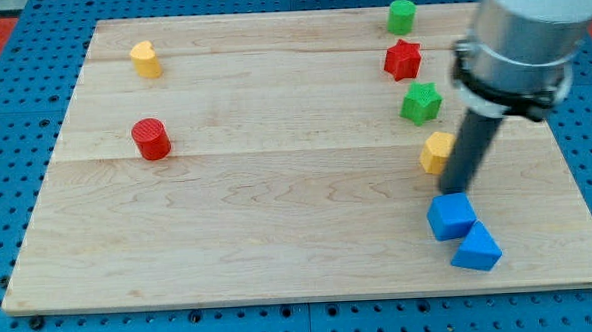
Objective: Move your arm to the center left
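- Target region: the centre-left of the wooden board (278,217), a bare stretch of wood at mid-height on the view's left. The nearest block to it is the red cylinder (151,138), which stands just above that stretch.
- My tip (455,192): the lower end of the dark rod, at the view's right side of the board. It carries no jaws and holds nothing. Its very end seems to meet the top edge of the blue cube (450,216); whether they truly touch cannot be told.
- Governing relation: the target lies well apart from my tip, toward the view's left and at nearly the same height in the view. The coming move is judged to be one long leftward slide across the board's middle.
- Path: the middle band of the board between my tip and the target holds no block, so the slide should meet nothing if it stays level. Drifting toward the view's top near the end would risk nudging the red cylinder.
- Blocks beside my tip: the yellow block (436,152) sits just to the rod's left, close enough that a leftward start could brush it. The blue wedge-like block (477,248) touches the blue cube on its lower right.
- Farther blocks, view's right: the green star (420,102), the red star (402,59) and the green cylinder (401,16) run in a column toward the view's top.
- Farther block, view's left: the yellow block near the top-left corner (145,58), well above the target.
- Containers: none are present; all blocks rest directly on the board.
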Tool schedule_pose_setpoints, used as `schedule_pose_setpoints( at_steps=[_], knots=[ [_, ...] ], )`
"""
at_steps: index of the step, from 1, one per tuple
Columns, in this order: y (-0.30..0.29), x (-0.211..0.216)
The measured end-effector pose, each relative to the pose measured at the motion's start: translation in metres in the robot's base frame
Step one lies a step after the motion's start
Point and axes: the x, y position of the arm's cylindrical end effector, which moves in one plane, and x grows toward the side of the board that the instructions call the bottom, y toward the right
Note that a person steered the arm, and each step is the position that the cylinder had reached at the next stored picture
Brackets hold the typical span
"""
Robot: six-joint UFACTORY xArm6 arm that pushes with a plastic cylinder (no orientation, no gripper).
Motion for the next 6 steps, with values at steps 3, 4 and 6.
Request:
schedule_pose_setpoints(
  at_steps=[3, 4, 6],
  knots=[
    [-0.265, -0.018],
    [-0.339, -0.044],
    [-0.26, -0.109]
  ],
)
